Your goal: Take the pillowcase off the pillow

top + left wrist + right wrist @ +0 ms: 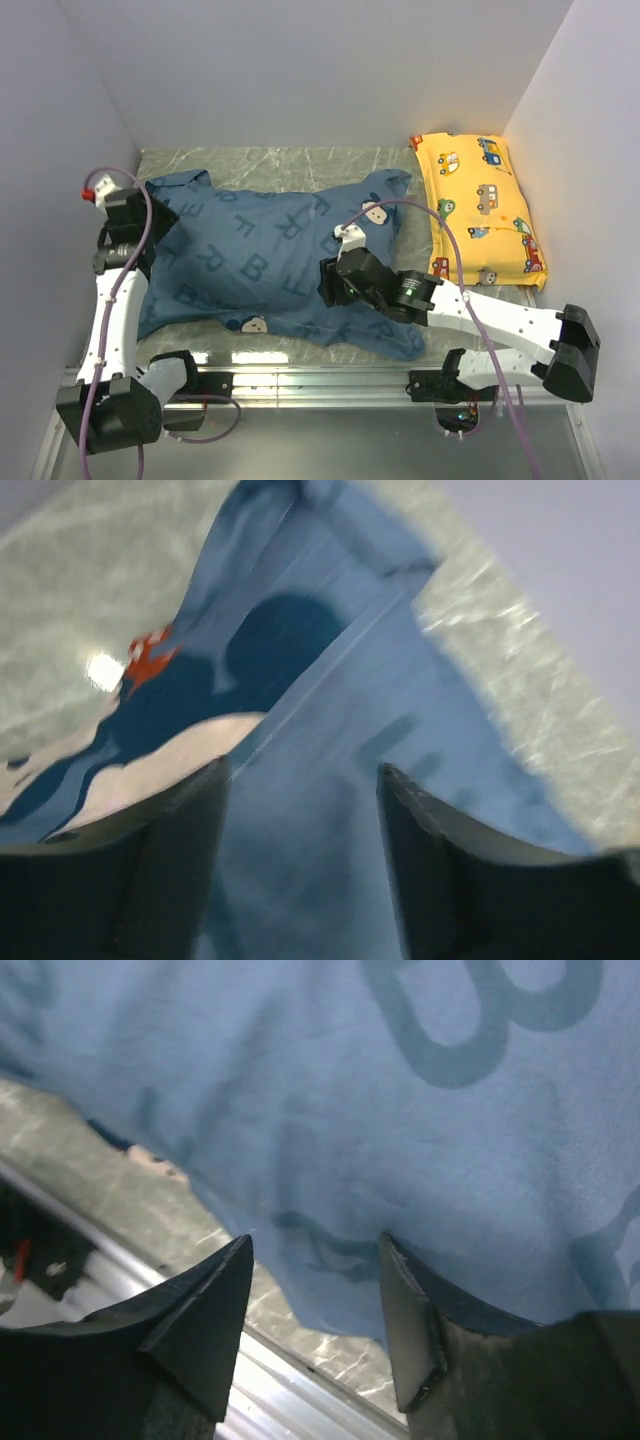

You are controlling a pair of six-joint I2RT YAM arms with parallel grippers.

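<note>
Readable text: only big loose letters on the case [260,255]: B, R, F, some upside down. No words, no brand. Mouse faces [372,212] near its top right and bottom edge. Case lies mid-frame in the top view with the pillow outside it. My left gripper [305,770] is at the case's left end, upper left of the top view: fingers well apart, nothing between them, blue fabric underneath. Left wrist view is blurred; pale patch [170,760] at lower left, not the pillow. My right gripper [315,1245] is over the case's lower right part: fingers apart, holding nothing; touching the fabric or not, can't tell. Yellow pillow [482,205] at far right, apart from the case
</note>
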